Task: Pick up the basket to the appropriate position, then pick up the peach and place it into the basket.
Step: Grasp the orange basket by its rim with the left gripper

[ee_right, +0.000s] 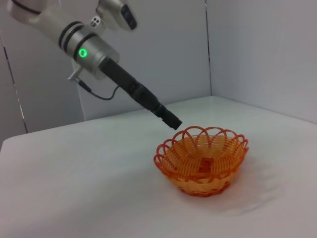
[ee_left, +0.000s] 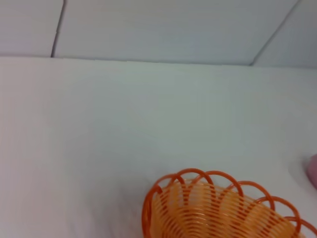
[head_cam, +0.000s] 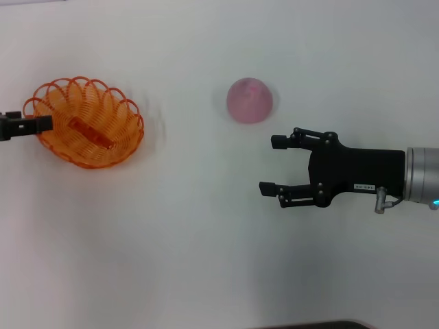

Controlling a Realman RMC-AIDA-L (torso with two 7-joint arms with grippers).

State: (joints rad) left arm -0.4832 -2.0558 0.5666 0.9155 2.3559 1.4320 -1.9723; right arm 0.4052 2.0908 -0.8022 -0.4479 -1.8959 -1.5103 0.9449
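Note:
The orange wire basket (head_cam: pixel 103 113) is at the left of the white table, seen close in the left wrist view (ee_left: pixel 213 213) and whole in the right wrist view (ee_right: pixel 203 161). My left gripper (head_cam: pixel 42 123) comes in from the left edge and is shut on the basket's rim; the right wrist view shows its tip (ee_right: pixel 174 123) at that rim. The pale pink peach (head_cam: pixel 250 100) lies at the table's middle, and a sliver of the peach (ee_left: pixel 313 171) shows in the left wrist view. My right gripper (head_cam: pixel 272 164) is open, just nearer than the peach and a little right of it.
The white tabletop (head_cam: pixel 171 240) has nothing else on it. Pale walls (ee_right: pixel 247 49) stand behind the table in the wrist views. The dark front edge (head_cam: pixel 309 325) shows at the bottom of the head view.

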